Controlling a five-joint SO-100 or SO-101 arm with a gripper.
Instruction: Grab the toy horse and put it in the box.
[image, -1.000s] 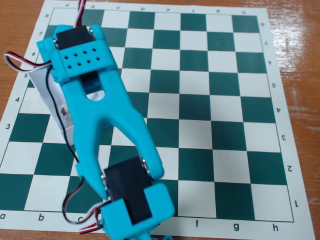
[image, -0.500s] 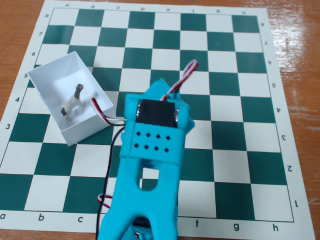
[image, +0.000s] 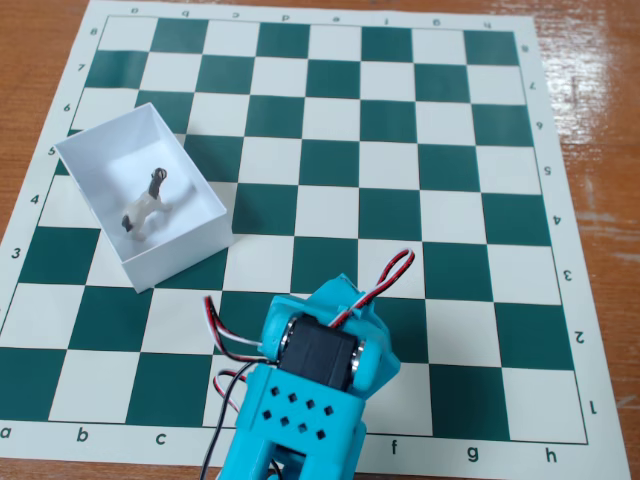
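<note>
The toy horse (image: 145, 205), a tiny grey-and-white figurine with a darker head, lies inside the box (image: 182, 254) in the fixed view. This white open-topped paper box sits on the left side of the chessboard. The turquoise arm (image: 308, 405) is folded back at the bottom edge, well apart from the box, with a black servo and red, white and black wires showing on top. Its fingers do not show; only upper arm parts are in view.
A green-and-white chessboard mat (image: 440, 170) covers most of a brown wooden table (image: 600, 120). The box stands askew over squares near the mat's left edge. Nothing else stands on the board.
The arm pulled back from over the box toward the bottom edge, uncovering the box with the horse lying inside it.
</note>
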